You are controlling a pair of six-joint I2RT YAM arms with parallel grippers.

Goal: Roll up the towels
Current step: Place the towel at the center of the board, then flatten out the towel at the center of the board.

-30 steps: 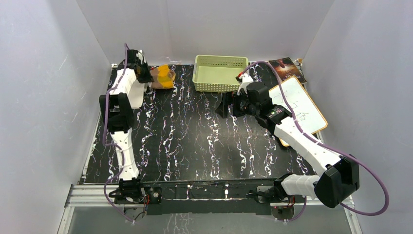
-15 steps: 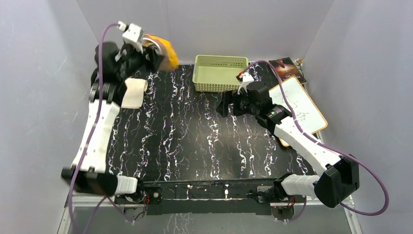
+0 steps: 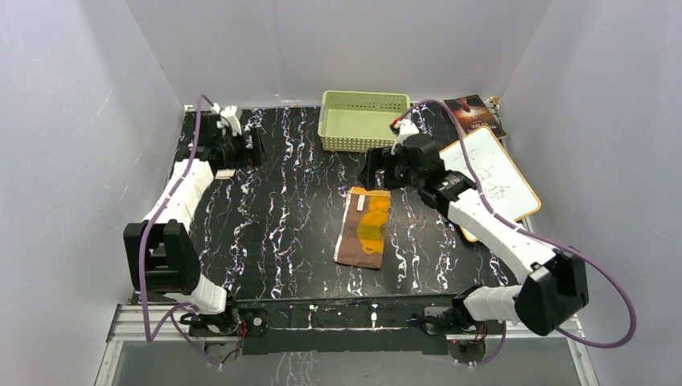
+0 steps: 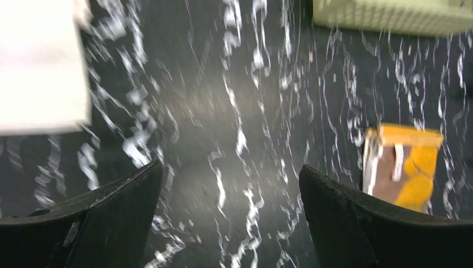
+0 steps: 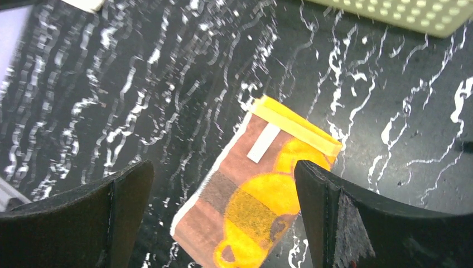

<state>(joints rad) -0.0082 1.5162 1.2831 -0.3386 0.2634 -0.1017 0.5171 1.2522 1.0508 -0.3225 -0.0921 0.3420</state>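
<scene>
I judge the rolling has not begun. The small mustard-yellow and brown cloth towel point(image 3: 363, 227) lies spread flat in the middle of the black white-veined table point(image 3: 289, 241), its narrow yellow-hemmed end toward the top of the frame, with no turn in it yet.

My right jaws hang just above that upper end, spread wide and holding nothing; the wrist view shows the hem and its white tag between the two fingers. My left jaws are at the upper left of the overhead frame, also wide open and empty. Just beside them is the long cream-white towel point(image 4: 42, 67), mostly hidden under my arm from above.

The next move, as I read it, falls to the right side: come down on the hemmed end, pinch across its width, and fold it over toward the bottom of the frame to start a tight first turn. The cloth is limp, so a corner may slip out and skew the roll.
</scene>
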